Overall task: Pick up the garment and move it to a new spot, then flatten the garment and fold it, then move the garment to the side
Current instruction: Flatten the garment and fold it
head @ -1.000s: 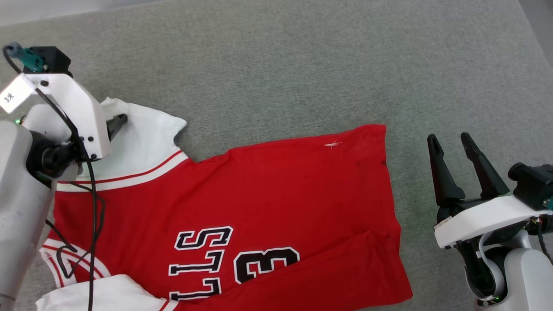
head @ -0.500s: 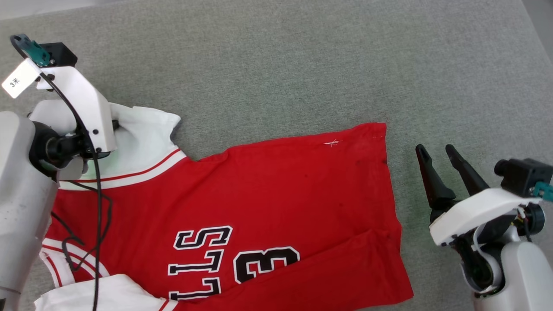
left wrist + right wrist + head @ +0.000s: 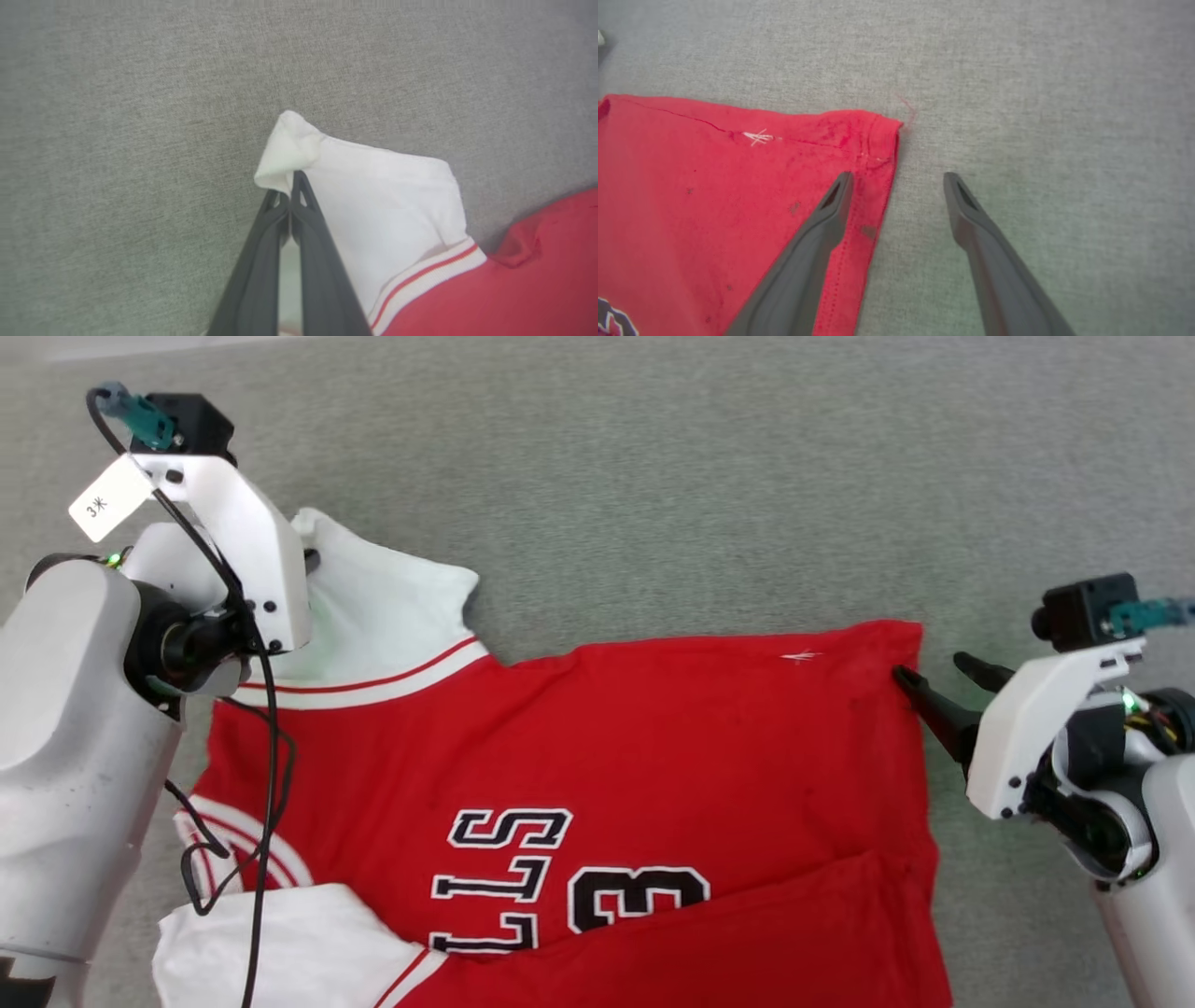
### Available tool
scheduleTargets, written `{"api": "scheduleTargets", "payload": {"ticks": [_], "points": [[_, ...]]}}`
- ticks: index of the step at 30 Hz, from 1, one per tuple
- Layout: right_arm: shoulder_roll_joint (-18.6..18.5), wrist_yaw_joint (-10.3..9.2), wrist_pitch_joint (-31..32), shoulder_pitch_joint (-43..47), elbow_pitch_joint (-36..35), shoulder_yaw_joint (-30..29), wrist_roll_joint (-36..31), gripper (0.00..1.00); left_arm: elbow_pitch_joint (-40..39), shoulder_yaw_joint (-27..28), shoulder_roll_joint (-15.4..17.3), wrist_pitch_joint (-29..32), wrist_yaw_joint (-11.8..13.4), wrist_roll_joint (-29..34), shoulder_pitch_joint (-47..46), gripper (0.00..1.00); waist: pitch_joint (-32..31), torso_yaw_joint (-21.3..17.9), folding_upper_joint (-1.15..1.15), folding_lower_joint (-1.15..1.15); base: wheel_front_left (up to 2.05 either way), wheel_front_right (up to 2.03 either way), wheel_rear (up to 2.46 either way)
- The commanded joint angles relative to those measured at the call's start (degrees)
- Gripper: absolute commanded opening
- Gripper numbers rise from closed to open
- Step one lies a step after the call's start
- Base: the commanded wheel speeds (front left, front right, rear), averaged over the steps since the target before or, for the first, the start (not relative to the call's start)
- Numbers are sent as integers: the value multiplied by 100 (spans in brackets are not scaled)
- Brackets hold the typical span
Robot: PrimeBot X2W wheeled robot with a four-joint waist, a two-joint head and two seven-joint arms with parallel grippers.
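Since a second ago my left claw (image 3: 290, 186) has pressed together on the tip of the white sleeve (image 3: 383, 200). My right claw (image 3: 899, 177) has swung in to the hem corner (image 3: 878, 135), spread, one finger above red cloth. The garment (image 3: 653, 728) lies spread on the grey fabric surface (image 3: 653, 476). Best practice, I judge: straddle the hem edge, pinch it firmly, then raise both claws level.

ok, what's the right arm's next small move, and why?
Probably close the right end effector on the hem corner of the garment: its open fingers straddle that red edge, and the left end effector is shut on the white sleeve.
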Motion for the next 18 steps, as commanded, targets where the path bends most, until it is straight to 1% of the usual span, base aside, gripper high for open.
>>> {"api": "scheduleTargets", "payload": {"ticks": [1,4,8,10,11,12,13,15,18], "points": [[-85,-3,155,-182,20,113,62,100,-90,9,-32,-75,0,-3,-68,0,34,171,0,0,0,0,0],[-287,-4,554,-425,116,328,95,100,-281,-9,-69,-198,-17,37,-75,0,88,338,0,0,0,0,0],[-424,-3,1020,-621,377,652,178,100,-441,-2,-114,-331,-44,25,8,0,152,507,0,0,0,0,0],[-431,-3,1380,-576,602,802,265,100,-510,4,-135,-423,-59,20,60,0,164,576,0,0,0,0,0],[-431,-2,1559,-536,706,874,291,62,-528,15,-130,-464,-66,11,91,0,163,602,0,0,0,0,0],[-437,-2,1650,-521,773,924,340,33,-554,25,-130,-506,-64,5,119,0,164,625,0,0,0,0,0],[-436,-2,1743,-504,834,968,396,0,-571,30,-129,-539,-71,8,151,0,161,643,0,0,0,0,0],[-463,-2,1804,-491,886,1018,446,0,-598,31,-145,-598,-93,-15,193,0,142,671,0,0,0,0,0],[-542,-3,1614,-601,815,907,453,0,-594,59,-140,-721,-123,-35,274,0,72,681,0,0,0,0,0]]}}
